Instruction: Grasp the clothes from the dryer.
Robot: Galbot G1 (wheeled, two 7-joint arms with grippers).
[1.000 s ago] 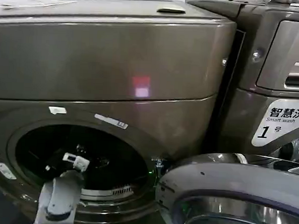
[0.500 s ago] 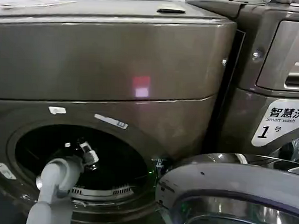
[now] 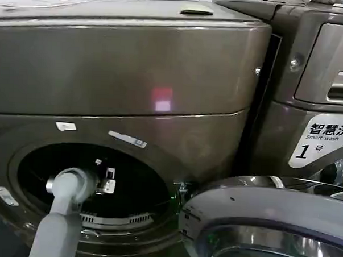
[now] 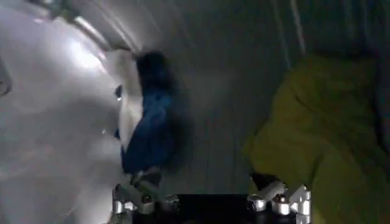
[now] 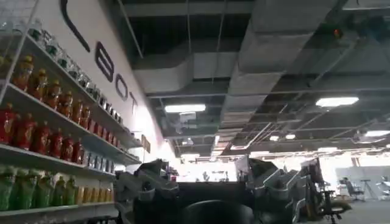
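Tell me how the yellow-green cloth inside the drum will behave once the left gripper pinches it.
The yellow-green cloth lies bunched in soft folds, so it will probably droop and stretch rather than lift as one piece. It looks thin, likely light. The left gripper is open close by; the smooth drum wall may let it slide.

Dryer [image 3: 128, 75]: bronze-grey front-loader, plain flat front panel, round porthole ring low on the left.
Porthole [image 3: 135, 184]: open, dark inside; a pale slotted strip along its lower rim.
Left arm [image 3: 62, 220]: grey, rising from the bottom edge into the porthole.
Left gripper [image 3: 108, 180]: inside the drum opening, finger state unclear.
Door [image 3: 264, 223]: swung open at lower right, chrome-rimmed.
Neighbouring machine [image 3: 310, 83]: to the right, with a white "1" sticker [image 3: 322, 141].
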